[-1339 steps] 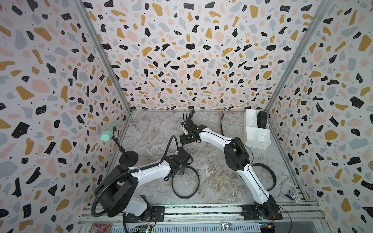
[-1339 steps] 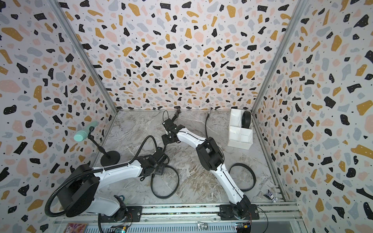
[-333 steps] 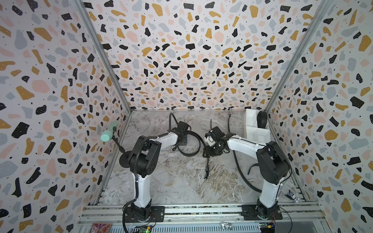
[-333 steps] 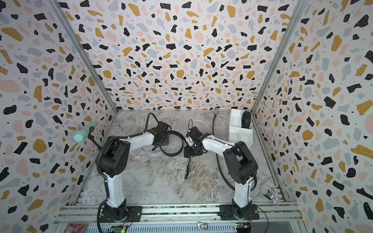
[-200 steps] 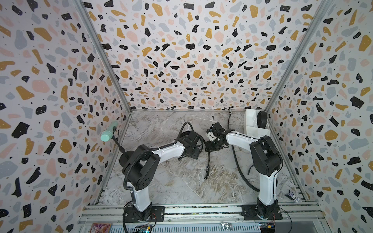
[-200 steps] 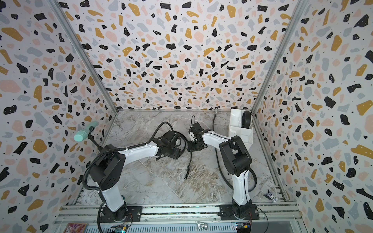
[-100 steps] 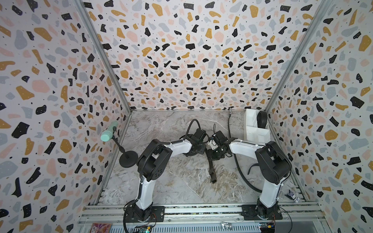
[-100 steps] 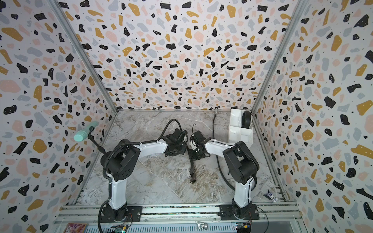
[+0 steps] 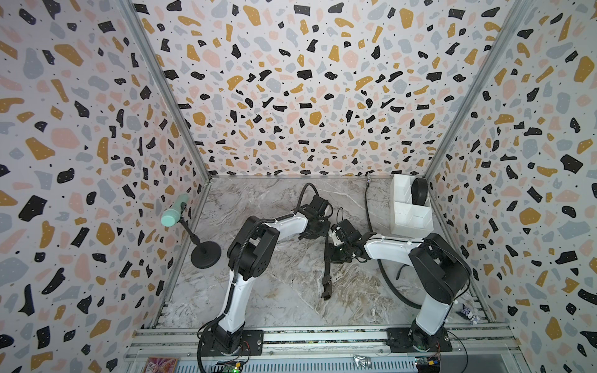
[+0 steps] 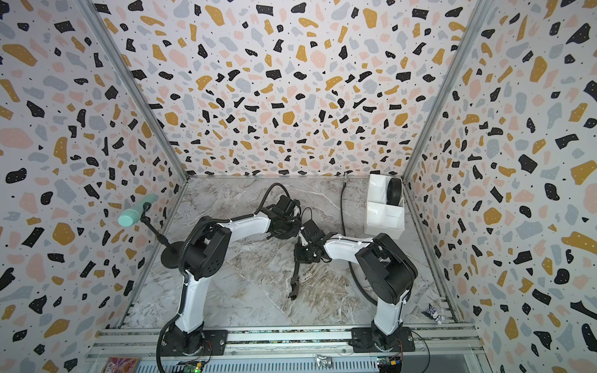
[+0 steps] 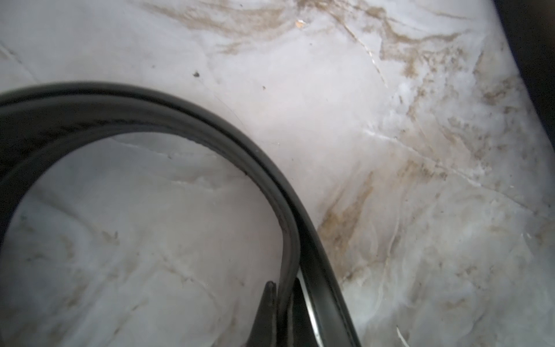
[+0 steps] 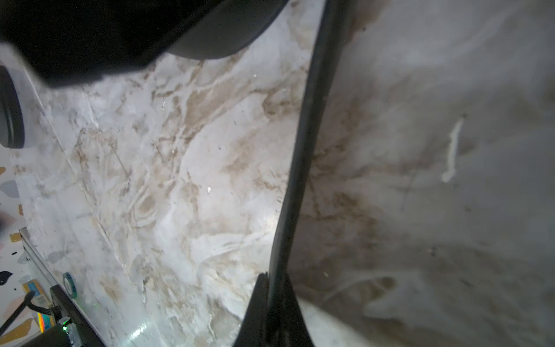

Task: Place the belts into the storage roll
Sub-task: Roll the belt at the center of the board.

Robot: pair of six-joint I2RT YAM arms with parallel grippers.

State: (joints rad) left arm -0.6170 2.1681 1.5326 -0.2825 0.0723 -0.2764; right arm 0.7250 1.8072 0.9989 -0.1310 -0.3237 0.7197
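- In a top view, your left arm goes up from its base, bends at the elbow and reaches in to the middle of the table [image 9: 258,200]. Your left gripper [image 9: 319,228] sits just beside your right gripper [image 9: 334,255]. The right arm reaches in low from the other side.
- In that view, the long belt [image 9: 327,274] runs from the two grippers toward the front. You cannot tell if its end touches the table.
- The white storage box [image 9: 403,222] stands in the far right corner, with a rolled belt [image 9: 419,190] in a far cell. The thin belt [image 9: 367,206] lies just beside the box and passes under your right arm.
- In a top view, your left gripper [image 10: 286,231] is nearer the back wall than your right gripper [image 10: 302,253]. The long belt [image 10: 295,277] drops from them.
- In the left wrist view, your left gripper [image 11: 283,285] is pinched tight on the long belt [image 11: 210,120]. The belt curls in a big loop over the table.
- In the right wrist view, your right gripper [image 12: 276,300] is pinched tight on the long belt [image 12: 300,150] too. The strap runs almost straight away from the fingers [image 12: 258,306].
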